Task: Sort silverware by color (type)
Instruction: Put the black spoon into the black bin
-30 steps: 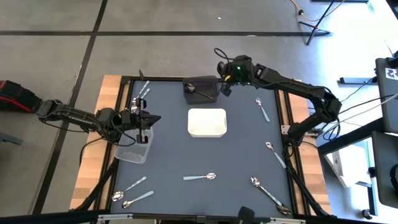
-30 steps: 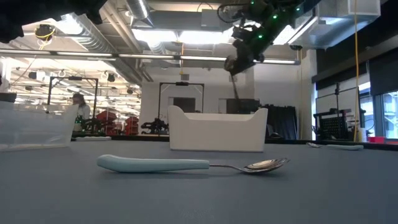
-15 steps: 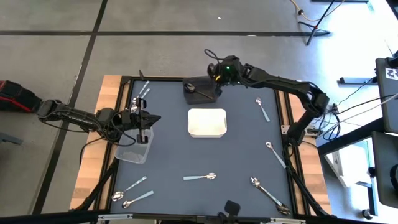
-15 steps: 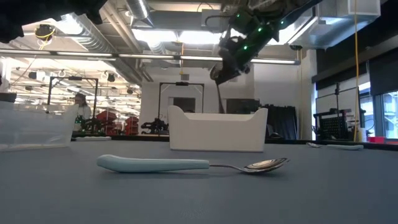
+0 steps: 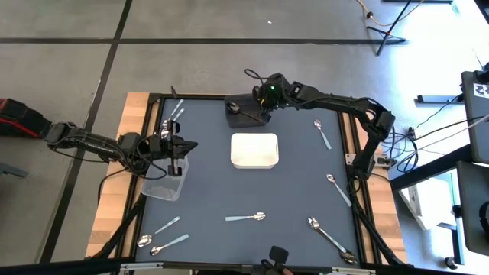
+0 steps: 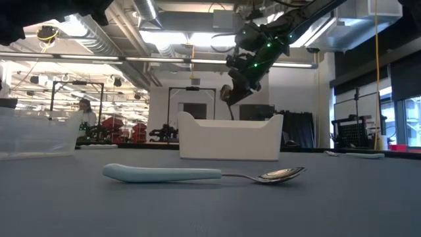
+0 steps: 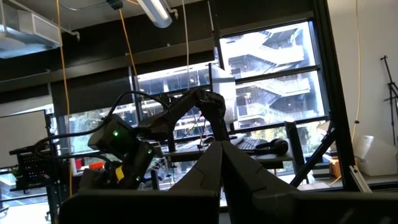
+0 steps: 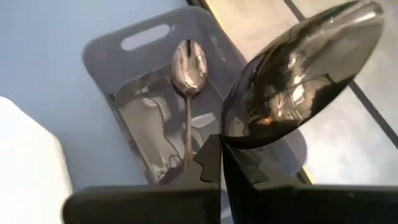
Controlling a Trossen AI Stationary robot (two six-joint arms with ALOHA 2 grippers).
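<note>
From above, the right gripper hangs over the dark tray at the far edge of the worktop, just beyond the white tray; its fingers are clenched on a dark spoon, though the spoon itself is too small to make out from this height. The left gripper waits over the clear tray on the left side, fingers pressed together and holding nothing. Loose spoons lie scattered: a pale-handled spoon near the front centre, others at the front left, the right side and the far left corner. From table height, the right gripper hovers above and behind the white tray, and the pale-handled spoon lies flat in the foreground. A person stands far off in the room at left. The left wrist view shows that arm's own fingers closed tip to tip. The right wrist view shows the right arm's fingers pinching the dark spoon just below its bowl, the bowl standing out beyond the fingertips, above the dark tray, in which a shiny spoon already lies.
</note>
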